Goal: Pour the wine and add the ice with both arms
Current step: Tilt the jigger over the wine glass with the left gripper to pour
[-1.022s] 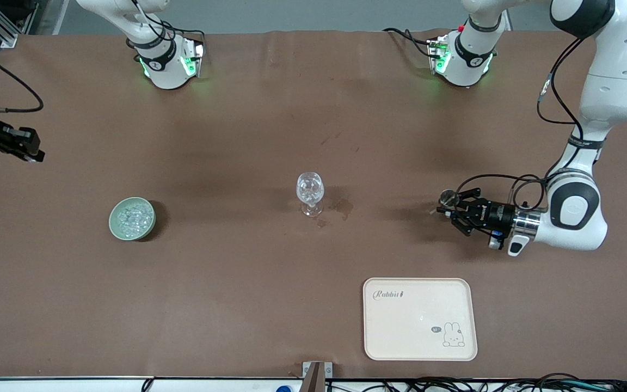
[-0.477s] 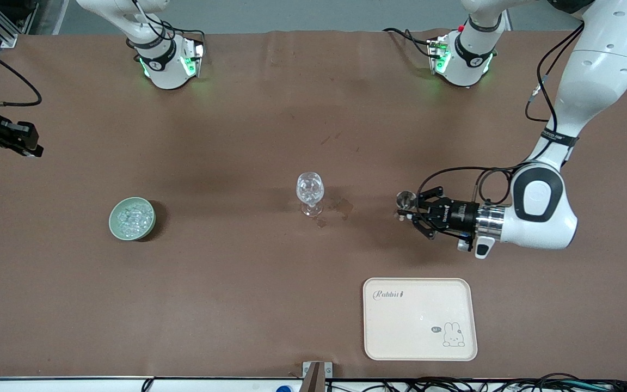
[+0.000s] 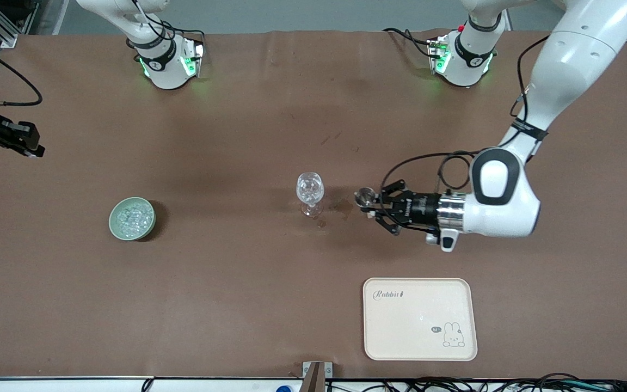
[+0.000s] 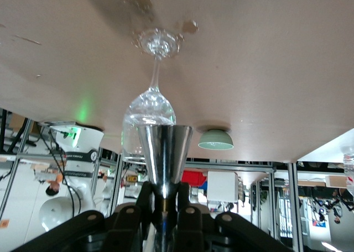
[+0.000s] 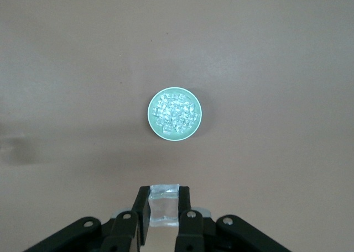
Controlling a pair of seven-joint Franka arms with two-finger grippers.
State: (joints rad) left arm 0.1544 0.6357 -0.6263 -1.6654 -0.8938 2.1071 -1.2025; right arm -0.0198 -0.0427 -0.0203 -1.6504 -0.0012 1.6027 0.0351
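beside stemmed clear glass | left pincer grips conical steel cup

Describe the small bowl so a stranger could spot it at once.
On the brown table, look toward the right arm's end, level with the stemmed glass. The bowl stands alone there: round, pale green, heaped with clear ice.

The right gripper sits at the front view's edge, its arm cut off there. In the left wrist view the cup hides part of the glass. The clear piece between the right gripper's fingers is an ice cube.
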